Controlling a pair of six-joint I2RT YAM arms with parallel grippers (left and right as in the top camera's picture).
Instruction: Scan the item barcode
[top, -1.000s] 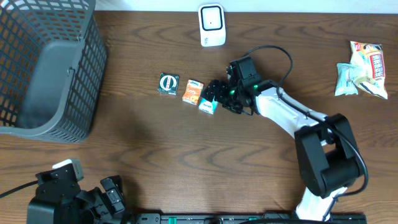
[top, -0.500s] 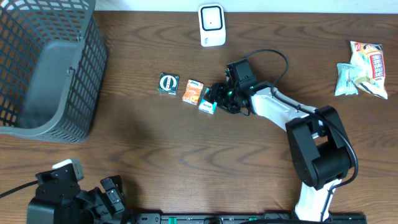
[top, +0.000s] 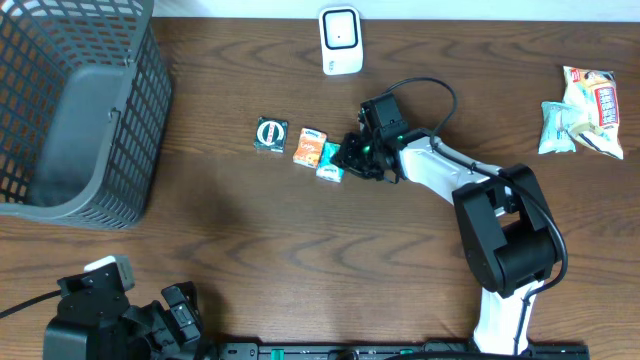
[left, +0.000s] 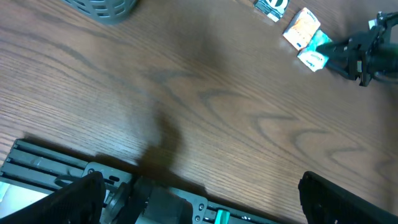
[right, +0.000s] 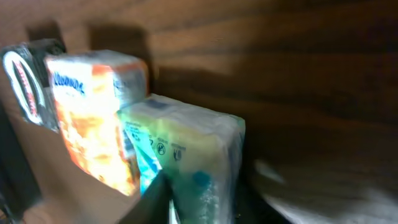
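Observation:
The item in play is a teal and green packet (top: 331, 161) (right: 196, 146) lying on the wooden table beside an orange packet (top: 310, 147) (right: 93, 112). My right gripper (top: 349, 156) (right: 202, 202) reaches in from the right, with a dark finger pressed against each side of the teal packet. The white barcode scanner (top: 340, 41) stands at the back edge, above the packets. My left gripper (left: 205, 205) rests at the near left edge, open wide and holding nothing. From the left wrist the teal packet (left: 313, 53) shows far off at the upper right.
A small dark packet with a round label (top: 270, 134) lies left of the orange one. A grey mesh basket (top: 75, 110) fills the back left corner. Two snack bags (top: 585, 110) lie at the far right. The left arm's base (top: 110, 320) sits at the front left.
My right gripper has come down around the teal packet and its jaws have closed in onto it. The left arm has not moved.

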